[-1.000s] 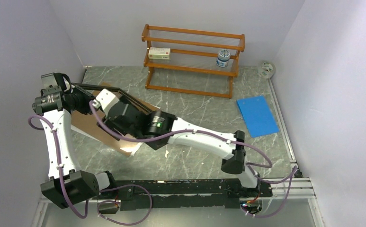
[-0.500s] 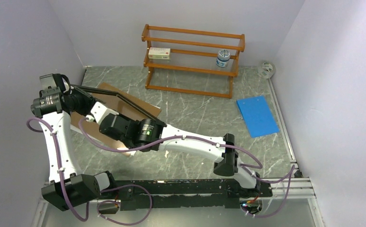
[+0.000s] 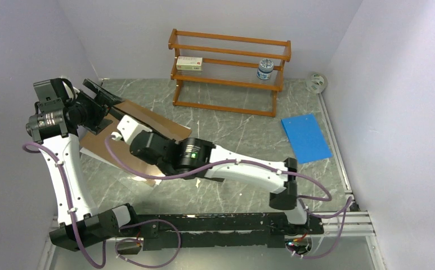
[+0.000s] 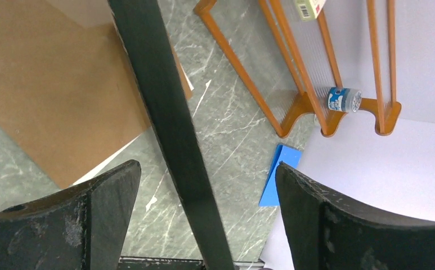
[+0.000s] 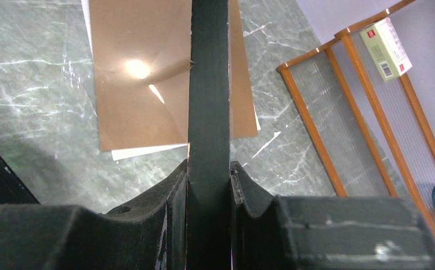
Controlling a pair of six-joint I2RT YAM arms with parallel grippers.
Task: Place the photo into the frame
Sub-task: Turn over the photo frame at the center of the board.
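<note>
Clamping the right claw on the frame at its black edge; holding the left claw apart astride it; finding the box label illegible.

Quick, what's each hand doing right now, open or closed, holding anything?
Left hand: open; the frame runs between its fingers, ungripped.
Right hand: closed on the frame.

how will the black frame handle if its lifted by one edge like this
Probably stiff: the frame edge runs straight out past the right gripper pinching it, with no visible sag. Likely fairly light, since it has no glass pane. It may pivot, as the left gripper is open around the edge, not touching.
</note>
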